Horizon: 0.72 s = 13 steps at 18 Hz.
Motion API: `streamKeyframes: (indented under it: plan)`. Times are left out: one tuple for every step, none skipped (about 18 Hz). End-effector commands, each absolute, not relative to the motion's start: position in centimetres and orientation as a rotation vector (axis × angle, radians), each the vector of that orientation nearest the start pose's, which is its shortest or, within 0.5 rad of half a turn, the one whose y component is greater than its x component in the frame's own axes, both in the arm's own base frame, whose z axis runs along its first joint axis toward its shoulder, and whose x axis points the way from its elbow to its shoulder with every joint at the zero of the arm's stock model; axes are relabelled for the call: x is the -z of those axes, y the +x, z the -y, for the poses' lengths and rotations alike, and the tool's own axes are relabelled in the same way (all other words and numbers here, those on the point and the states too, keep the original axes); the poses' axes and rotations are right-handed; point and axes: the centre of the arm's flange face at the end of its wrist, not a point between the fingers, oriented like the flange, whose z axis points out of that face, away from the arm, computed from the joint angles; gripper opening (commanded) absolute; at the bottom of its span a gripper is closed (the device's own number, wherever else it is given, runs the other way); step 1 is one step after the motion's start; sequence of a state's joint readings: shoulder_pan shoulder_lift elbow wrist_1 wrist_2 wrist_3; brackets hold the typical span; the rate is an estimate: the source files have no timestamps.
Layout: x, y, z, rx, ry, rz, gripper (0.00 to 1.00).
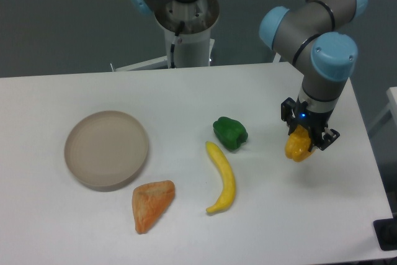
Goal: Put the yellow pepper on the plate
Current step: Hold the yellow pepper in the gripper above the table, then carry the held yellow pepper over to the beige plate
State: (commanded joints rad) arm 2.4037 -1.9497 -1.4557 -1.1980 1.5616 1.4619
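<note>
Nearest item: orange-brown triangular pastry-like piece (152,204) lies at the near edge of the spread, just near-right of the plate.
Banana: long curved yellow fruit (222,178) sits right of the pastry, running near-to-far, its far tip close to the green pepper (230,133).
Plate: round beige dish (107,149) on the left side of the white table (186,97), nothing on it yet.
Gripper: black two-finger gripper (301,143) hangs at the right side of the table under the grey-and-blue arm (322,48), pointing straight down.
Fingers: clamped on the yellow pepper (298,145), one finger on each flank, and it looks like a firm pinch.
Yellow pepper: held between the fingers at the far right, its lower half showing below them; it is lifted well off the table.
Pepper's pointing: blocky and lobed with no strong long axis; stem hidden up between the fingers, so it looks stem-up, though that is a guess.
Key relation: plate lies well to the left of the held pepper and slightly nearer, with the green pepper and banana between them.
Next move, as I judge it: carry left across the table, high enough to clear both, then lower over the plate's middle.
Progress: grasp made, placing not yet done.
</note>
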Motion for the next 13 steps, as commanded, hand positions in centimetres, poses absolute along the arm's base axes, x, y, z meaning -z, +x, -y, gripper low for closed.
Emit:
streamKeyframes:
  plan:
    - [-36.7,-38.8,-53.4,-0.147,-2.933,-0.955,0.28]
    - [-36.7,-38.8,-53.4,-0.147,-2.933,-0.955,0.28]
    - [-36.8,-38.6,-53.4,-0.147,-2.931,-0.950,0.28]
    - [-37.0,-38.6,-53.4,-0.150,-2.929,-0.947,0.28]
    - [-37.0,-38.5,-53.5,-0.149,-2.928,-0.946,0.28]
    - [-37.1,-38.4,-53.5,-0.149,-2.924,-0.945,0.28]
    - [-37.3,-38.5,-53.6,-0.150,-2.920,-0.942,0.28]
    - [-37.4,-38.4,-53.7,-0.151,-2.914,-0.943,0.28]
    - [-37.5,-38.2,-53.8,-0.150,-2.907,-0.946,0.28]
    - [-37.5,-37.4,-54.4,-0.151,-2.904,-0.941,0.28]
    - [-37.5,-36.8,-54.9,-0.150,-2.901,-0.928,0.28]
    - [-37.8,-35.8,-55.6,-0.151,-2.888,-0.937,0.28]
    - [-38.4,-34.0,-56.8,-0.162,-2.868,-0.974,0.28]
